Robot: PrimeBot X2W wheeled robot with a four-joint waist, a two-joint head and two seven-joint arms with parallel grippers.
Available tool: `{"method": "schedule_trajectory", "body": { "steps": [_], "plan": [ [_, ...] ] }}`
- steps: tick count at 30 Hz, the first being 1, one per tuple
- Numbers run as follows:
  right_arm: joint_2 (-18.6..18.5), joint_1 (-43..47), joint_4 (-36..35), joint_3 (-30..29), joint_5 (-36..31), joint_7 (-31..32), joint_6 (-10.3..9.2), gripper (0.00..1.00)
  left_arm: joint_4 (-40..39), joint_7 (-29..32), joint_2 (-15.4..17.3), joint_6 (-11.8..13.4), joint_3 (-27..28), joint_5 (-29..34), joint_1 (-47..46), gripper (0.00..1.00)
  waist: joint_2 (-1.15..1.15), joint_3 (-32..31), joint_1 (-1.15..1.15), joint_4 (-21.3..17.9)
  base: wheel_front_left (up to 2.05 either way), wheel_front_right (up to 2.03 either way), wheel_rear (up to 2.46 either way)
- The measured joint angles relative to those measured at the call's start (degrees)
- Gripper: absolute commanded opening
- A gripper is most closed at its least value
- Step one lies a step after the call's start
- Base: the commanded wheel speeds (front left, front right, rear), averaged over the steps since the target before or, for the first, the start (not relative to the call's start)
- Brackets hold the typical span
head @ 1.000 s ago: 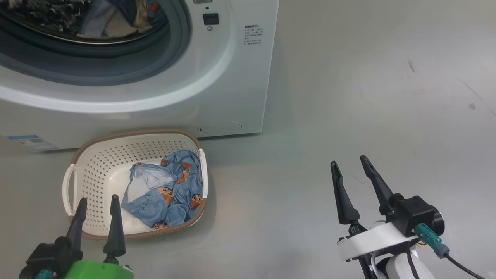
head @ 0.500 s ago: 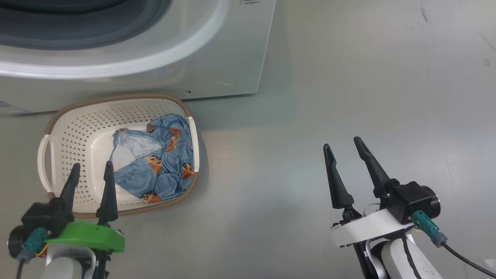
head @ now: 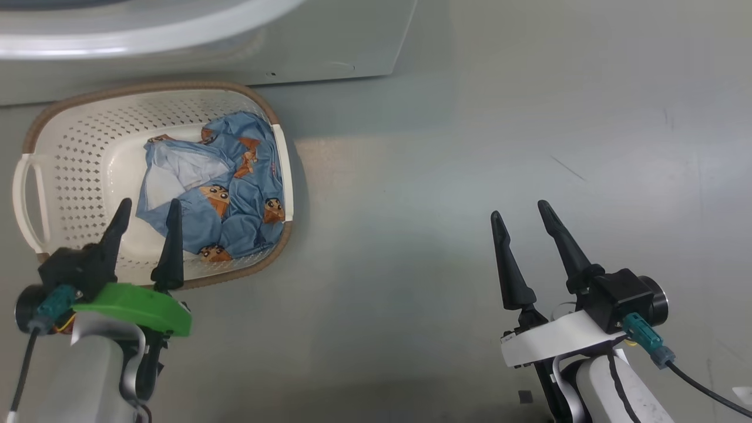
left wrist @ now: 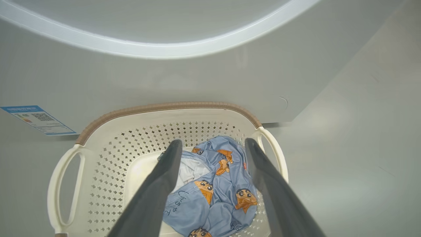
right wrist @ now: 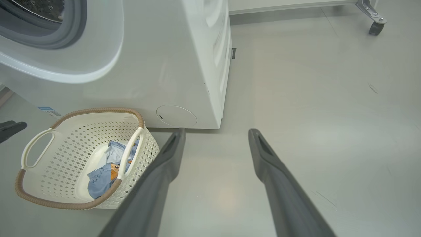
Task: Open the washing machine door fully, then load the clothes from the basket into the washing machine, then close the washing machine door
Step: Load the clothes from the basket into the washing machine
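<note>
Basket (head: pixel 82 153) of clothes (head: pixel 229 205) before washing machine (head: pixel 329 41)

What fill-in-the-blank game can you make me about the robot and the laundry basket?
1. The clothes in the basket are light ____ with cartoon figures.
2. The basket's woven-look rim is ____.
3. The left gripper and the right gripper each have ____ long dark fingers.
4. The washing machine behind the basket is ____.
Missing words: blue, brown, two, white.
</note>
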Motion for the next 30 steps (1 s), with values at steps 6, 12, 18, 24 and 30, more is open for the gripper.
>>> {"method": "schedule_trajectory", "body": {
  "steps": [6,12,18,24,30],
  "plan": [
    [0.1,-1.9,0.1,1.2,-0.1,0.0,-0.02,1.00,1.2,1.1,2.8,-0.2,-1.4,-0.5,-4.8,1.00,0.00,4.3,0.00,0.2,0.00,0.00,0.00],
    [0.2,-2.7,0.0,2.9,0.1,0.0,-0.02,1.00,2.6,2.2,5.8,-0.2,-2.3,-1.7,-9.0,1.00,0.00,8.6,0.00,-0.1,0.00,0.00,0.00],
    [0.2,-4.6,-0.6,3.6,0.1,0.0,-0.43,1.00,3.6,3.5,8.2,-0.2,-2.7,-3.8,-12.9,1.00,0.00,12.9,0.00,-1.0,0.00,0.00,0.00],
    [0.3,-5.6,-0.7,4.8,0.3,0.0,-0.43,1.00,4.7,5.6,10.5,-0.2,-2.9,-5.9,-17.9,1.00,0.00,17.1,0.00,-2.2,0.00,0.00,0.00],
    [0.3,-7.1,-0.9,5.0,0.6,0.0,-0.89,1.00,6.5,6.7,13.3,-0.2,-3.6,-6.8,-21.6,1.00,0.00,21.1,0.00,-3.3,0.00,0.00,0.00]
  ]
}}
